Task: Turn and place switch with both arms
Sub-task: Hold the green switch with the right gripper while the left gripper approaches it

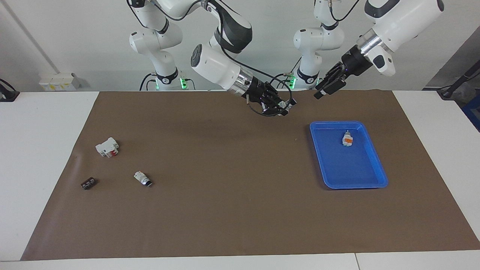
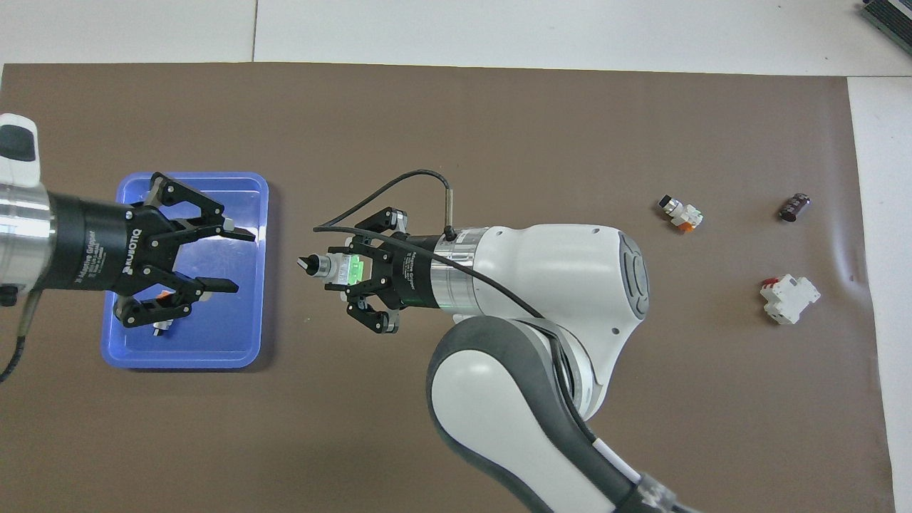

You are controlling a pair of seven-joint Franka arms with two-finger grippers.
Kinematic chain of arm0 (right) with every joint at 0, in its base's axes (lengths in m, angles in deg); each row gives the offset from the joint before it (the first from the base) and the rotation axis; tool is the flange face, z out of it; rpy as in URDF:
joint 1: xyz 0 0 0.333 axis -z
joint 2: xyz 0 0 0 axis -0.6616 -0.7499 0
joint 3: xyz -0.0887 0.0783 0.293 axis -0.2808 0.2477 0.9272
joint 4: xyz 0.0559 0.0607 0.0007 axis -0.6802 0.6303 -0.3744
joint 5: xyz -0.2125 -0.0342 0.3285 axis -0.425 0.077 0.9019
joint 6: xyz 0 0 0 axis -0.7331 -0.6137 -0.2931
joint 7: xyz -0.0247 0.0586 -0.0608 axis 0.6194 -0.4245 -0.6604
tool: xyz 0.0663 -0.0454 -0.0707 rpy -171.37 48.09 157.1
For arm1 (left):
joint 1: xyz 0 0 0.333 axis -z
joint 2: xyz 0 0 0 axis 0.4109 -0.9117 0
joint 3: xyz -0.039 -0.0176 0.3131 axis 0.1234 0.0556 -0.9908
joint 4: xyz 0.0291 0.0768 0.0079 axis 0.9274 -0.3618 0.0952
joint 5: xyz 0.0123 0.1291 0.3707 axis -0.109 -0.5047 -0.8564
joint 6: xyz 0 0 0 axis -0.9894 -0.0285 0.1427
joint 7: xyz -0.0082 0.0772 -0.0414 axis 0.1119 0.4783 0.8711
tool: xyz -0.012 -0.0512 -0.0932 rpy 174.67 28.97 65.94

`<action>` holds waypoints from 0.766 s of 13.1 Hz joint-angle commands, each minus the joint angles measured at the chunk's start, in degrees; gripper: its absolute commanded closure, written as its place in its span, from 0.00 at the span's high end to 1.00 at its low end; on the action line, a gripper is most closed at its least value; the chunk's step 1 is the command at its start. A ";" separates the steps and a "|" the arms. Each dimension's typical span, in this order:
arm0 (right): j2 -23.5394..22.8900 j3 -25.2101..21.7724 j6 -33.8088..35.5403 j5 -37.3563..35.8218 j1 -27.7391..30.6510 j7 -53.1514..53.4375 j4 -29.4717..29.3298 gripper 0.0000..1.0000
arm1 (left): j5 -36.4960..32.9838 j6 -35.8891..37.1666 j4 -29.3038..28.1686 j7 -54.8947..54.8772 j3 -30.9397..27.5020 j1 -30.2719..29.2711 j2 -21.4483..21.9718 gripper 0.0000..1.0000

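My right gripper (image 1: 282, 107) is shut on the switch (image 2: 352, 269) and holds it in the air over the brown mat, beside the blue tray (image 2: 214, 342). The switch's green face points up and its black knob end sticks out toward the tray. In the facing view the switch (image 1: 285, 108) is only a small white bit between the fingers. My left gripper (image 1: 323, 92) is open and empty. It hangs over the tray in the overhead view (image 2: 239, 260), its jaws pointing at the switch with a gap between them.
A white piece with an orange patch (image 1: 347, 140) lies in the tray (image 1: 348, 176). Toward the right arm's end of the mat lie a white-and-black piece (image 1: 142, 179), a white block with red (image 1: 107, 147) and a small dark part (image 1: 88, 183).
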 commanded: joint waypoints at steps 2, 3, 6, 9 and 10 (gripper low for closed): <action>-0.99 0.33 -4.71 -1.01 -1.86 1.86 -1.15 0.00 | 1.64 -2.64 -4.86 0.65 -0.48 0.89 3.50 0.46; -1.08 0.33 -4.54 -1.09 -1.78 1.86 -1.15 0.00 | 1.64 -3.78 -5.56 0.65 -0.48 1.68 3.77 0.46; -1.08 0.33 -4.80 -1.01 -1.87 1.77 -1.15 0.00 | 1.64 -6.42 -7.93 0.74 -0.48 4.58 4.73 0.46; -1.08 0.33 -4.80 -1.01 -1.87 1.77 -1.15 0.00 | 1.64 -6.69 -8.38 0.56 -0.40 4.76 5.00 0.45; -1.08 0.33 -4.80 -1.01 -1.87 1.77 -1.15 0.00 | 1.64 -7.04 -8.38 0.56 -0.39 4.85 5.00 0.45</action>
